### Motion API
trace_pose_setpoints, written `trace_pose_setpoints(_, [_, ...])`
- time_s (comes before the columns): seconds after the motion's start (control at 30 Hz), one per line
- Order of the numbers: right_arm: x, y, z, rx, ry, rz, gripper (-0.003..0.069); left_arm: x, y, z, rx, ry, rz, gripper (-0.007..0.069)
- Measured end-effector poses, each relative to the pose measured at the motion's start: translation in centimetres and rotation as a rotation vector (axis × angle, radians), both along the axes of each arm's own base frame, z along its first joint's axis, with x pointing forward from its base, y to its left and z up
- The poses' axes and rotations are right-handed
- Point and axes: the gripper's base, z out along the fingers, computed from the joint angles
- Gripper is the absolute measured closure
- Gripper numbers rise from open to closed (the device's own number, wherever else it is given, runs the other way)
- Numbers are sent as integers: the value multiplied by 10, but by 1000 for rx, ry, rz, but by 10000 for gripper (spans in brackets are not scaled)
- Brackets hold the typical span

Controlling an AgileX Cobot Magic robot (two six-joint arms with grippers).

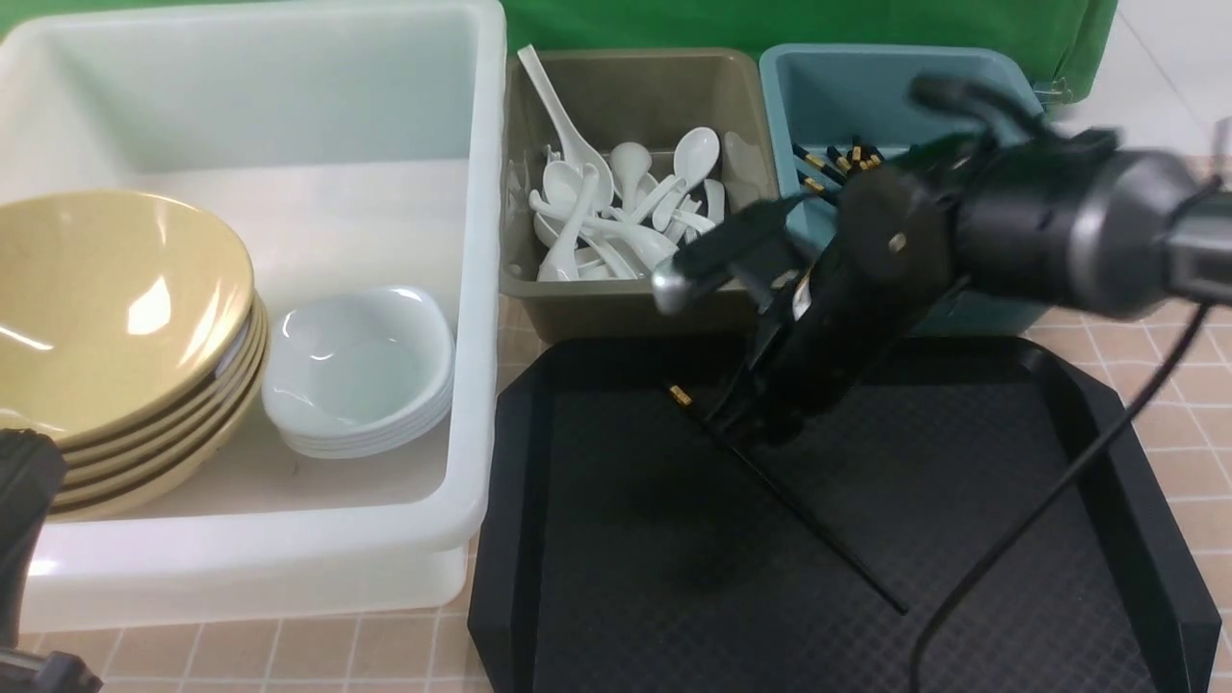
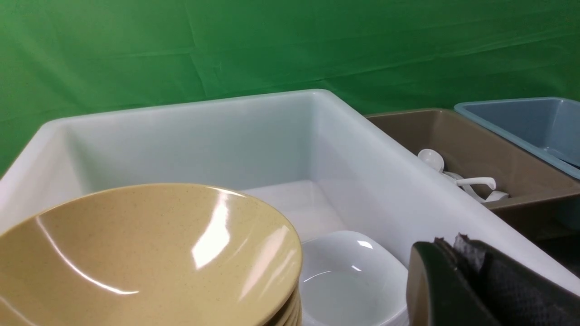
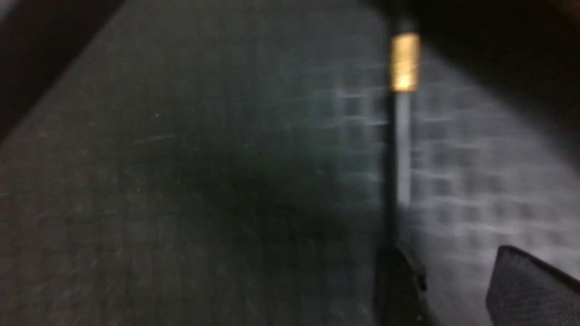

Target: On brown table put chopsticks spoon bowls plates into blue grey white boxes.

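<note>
Slim black chopstick (image 1: 818,527), gold band near its thick end, lies slantwise on the black tray (image 1: 626,577). Right jaws sit low over it, parted; blur hides any contact. Left jaws mostly cropped: can't tell.

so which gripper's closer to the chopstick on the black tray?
Right. The right gripper is down over the black tray, right beside the chopstick near its gold-banded end. The left gripper sits far off, at the near left corner of the white tub.
</note>
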Motion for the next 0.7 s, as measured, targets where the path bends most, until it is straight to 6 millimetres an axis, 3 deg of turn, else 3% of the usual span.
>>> trace_pose_setpoints(0.13, [4, 3, -24, -25, 36, 3, 361, 0, 0, 0, 6, -1, 1, 620])
trace_pose_setpoints(0.2, [5, 4, -24, -24, 36, 5, 400, 0, 0, 0, 8, -2, 2, 620])
trace_pose_setpoints(0.33, [-2, 12, -23, -45, 39, 72, 563, 0, 0, 0, 10, -2, 2, 620])
trace_pose_setpoints(0.43, [-12, 18, -12, -53, 36, 123, 592, 0, 0, 0, 10, -2, 2, 620])
trace_pose_setpoints(0.6, [-23, 10, 68, 19, -221, 170, 592, 0, 0, 0, 10, -3, 2, 620])
trace_pose_setpoints(0.63, [-24, 7, 77, 32, -254, 165, 592, 0, 0, 0, 10, -3, 2, 620])
trace_pose_setpoints(0.67, [-23, -6, 111, 66, -411, 148, 592, 0, 0, 0, 10, -3, 2, 620])
trace_pose_setpoints(0.7, [-21, -12, 123, 78, -477, 139, 592, 0, 0, 0, 10, -3, 2, 620])
